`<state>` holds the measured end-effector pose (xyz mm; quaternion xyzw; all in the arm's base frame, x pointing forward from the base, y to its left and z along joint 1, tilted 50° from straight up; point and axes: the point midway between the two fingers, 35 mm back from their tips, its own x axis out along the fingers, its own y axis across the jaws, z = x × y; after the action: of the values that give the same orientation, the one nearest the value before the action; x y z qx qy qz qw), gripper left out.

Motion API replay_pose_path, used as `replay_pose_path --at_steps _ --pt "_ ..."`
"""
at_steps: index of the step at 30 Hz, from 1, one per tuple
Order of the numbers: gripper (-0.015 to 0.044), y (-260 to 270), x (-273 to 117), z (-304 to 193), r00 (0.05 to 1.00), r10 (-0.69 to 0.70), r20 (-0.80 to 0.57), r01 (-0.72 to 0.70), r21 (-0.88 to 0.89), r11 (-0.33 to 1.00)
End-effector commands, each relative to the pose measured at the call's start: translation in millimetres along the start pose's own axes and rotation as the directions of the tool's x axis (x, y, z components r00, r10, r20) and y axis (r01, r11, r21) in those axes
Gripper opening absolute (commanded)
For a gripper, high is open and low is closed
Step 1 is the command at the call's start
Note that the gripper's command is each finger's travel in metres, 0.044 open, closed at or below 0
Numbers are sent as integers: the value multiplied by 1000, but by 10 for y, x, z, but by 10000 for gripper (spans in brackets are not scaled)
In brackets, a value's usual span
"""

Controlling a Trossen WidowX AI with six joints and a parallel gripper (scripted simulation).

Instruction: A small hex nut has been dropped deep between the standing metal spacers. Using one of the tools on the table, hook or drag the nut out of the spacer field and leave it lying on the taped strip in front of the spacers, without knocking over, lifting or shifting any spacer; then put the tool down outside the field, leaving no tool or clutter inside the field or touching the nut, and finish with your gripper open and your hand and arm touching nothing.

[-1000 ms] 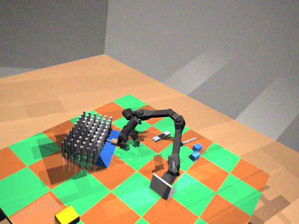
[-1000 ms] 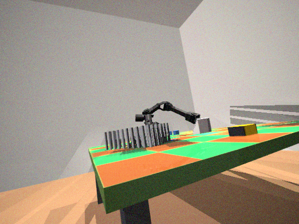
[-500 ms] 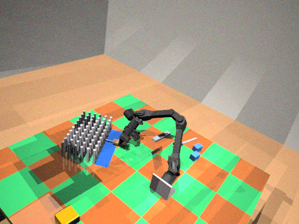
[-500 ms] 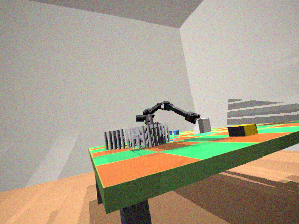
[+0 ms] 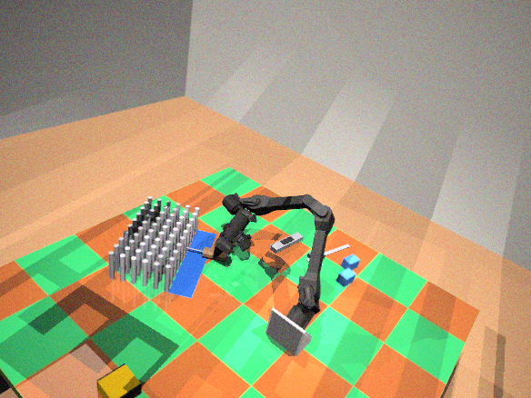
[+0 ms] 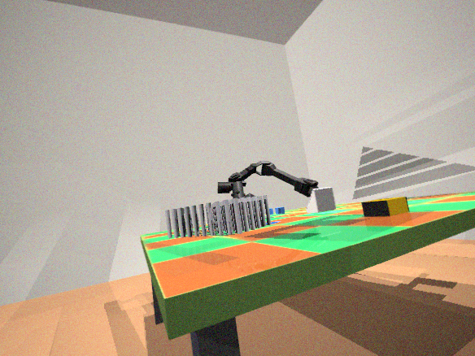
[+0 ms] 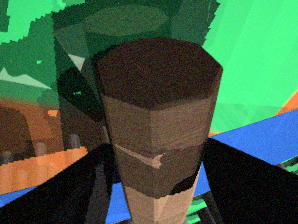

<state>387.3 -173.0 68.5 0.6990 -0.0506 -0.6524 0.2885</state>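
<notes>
So the arm [image 5: 322, 236] [image 6: 285, 176] is reaching over the table, next to the spacer field [image 5: 156, 245] [image 6: 220, 217]. Blue taped strip [image 5: 185, 278] [image 7: 257, 142] lies in front. Gripper [image 5: 217, 255] [image 7: 157, 151] is clamped on a wooden-handled tool [image 5: 209, 253] [image 7: 157, 151], thin shaft pointing at the spacers. Can't spot the hex nut anywhere. Looks like the hooking step; next I'd keep drawing the shaft back out towards the strip, gently.

The top view looks steeply down from high up, well back; the exterior sits near table height, facing the spacers [image 5: 145, 273] [image 6: 203, 219] left of centre. Both share the arm [image 5: 320, 245] [image 6: 285, 176]. The wrist view looks closely along a wooden handle [image 5: 209, 253] [image 7: 160, 120].
</notes>
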Motion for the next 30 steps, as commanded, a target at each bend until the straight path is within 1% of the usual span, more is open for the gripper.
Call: replay_pose_path --at_steps 1,30 --pt "0 -5 -16 27 1000 -1 -2 1 -2 1000" --pt "0 -5 -92 203 1000 -1 -1 1 -3 1000"
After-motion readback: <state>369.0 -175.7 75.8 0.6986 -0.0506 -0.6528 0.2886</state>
